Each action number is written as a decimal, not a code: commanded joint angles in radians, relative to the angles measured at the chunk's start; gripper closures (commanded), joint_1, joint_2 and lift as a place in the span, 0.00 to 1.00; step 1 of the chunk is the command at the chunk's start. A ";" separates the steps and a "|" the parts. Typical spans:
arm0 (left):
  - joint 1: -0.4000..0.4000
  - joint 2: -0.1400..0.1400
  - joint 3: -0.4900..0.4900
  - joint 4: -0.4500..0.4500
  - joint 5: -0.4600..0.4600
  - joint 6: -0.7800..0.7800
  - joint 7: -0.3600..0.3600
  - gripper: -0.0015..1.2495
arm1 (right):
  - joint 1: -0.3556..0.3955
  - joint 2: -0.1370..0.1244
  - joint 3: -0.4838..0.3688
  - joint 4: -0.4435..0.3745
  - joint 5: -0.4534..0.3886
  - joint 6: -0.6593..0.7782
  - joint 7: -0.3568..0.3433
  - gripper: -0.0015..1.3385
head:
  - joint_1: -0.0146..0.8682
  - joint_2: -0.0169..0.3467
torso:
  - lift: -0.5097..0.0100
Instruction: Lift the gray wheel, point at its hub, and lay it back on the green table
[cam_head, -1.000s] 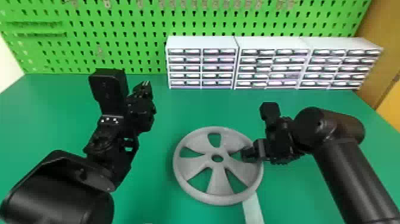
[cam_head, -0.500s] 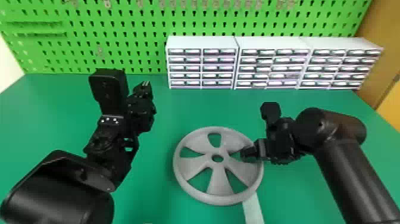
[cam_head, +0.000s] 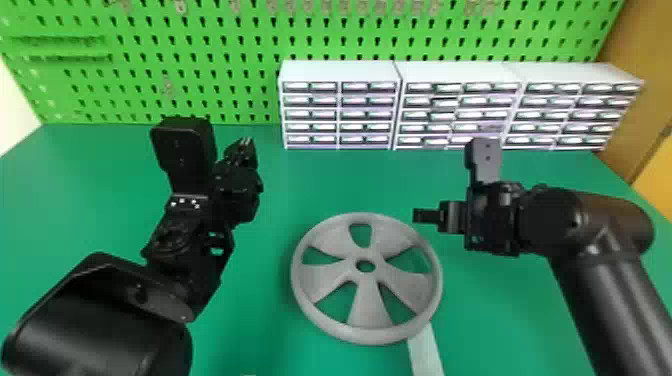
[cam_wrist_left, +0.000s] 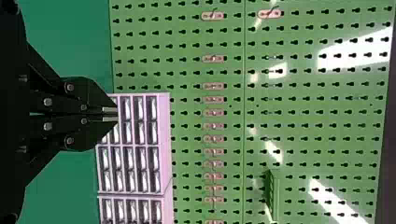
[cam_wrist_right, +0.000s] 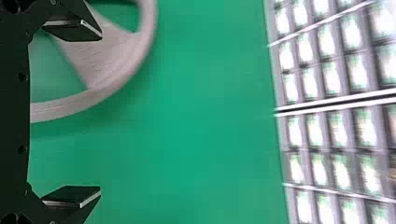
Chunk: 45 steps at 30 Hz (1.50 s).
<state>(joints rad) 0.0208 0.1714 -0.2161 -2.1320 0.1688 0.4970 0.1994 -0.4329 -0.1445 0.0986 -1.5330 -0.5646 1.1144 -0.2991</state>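
Wheel (cam_head: 370, 315) lies flat on the green table (cam_head: 265, 320), hub (cam_head: 365, 276) up, probably so it's easy to point at, right gripper (cam_wrist_right: 101, 113) spread wide and empty nearby, left gripper (cam_wrist_left: 116, 115) clenched on nothing.

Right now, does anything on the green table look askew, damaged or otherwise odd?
Only a pale strip stands out, mildly: it sticks out from the near rim of the gray wheel, and its purpose is unclear. The wheel shows no visible damage, and the drawer cabinets stand upright in a row.
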 joint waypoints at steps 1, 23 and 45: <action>0.001 0.000 0.001 0.003 0.005 -0.002 0.000 0.95 | 0.052 -0.012 0.000 -0.073 0.034 -0.146 0.029 0.11 | 0.80 0.18 | 0.80; 0.010 -0.003 0.017 0.012 -0.002 -0.026 0.000 0.95 | 0.326 0.013 -0.071 -0.262 0.324 -0.857 0.230 0.12 | 0.80 0.18 | 0.80; 0.034 -0.020 0.046 0.037 -0.003 -0.077 -0.005 0.95 | 0.444 0.025 -0.111 -0.328 0.382 -0.989 0.236 0.12 | 0.80 0.18 | 0.80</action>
<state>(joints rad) 0.0550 0.1533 -0.1693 -2.1005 0.1656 0.4268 0.1968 0.0121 -0.1161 -0.0168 -1.8600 -0.1876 0.1270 -0.0629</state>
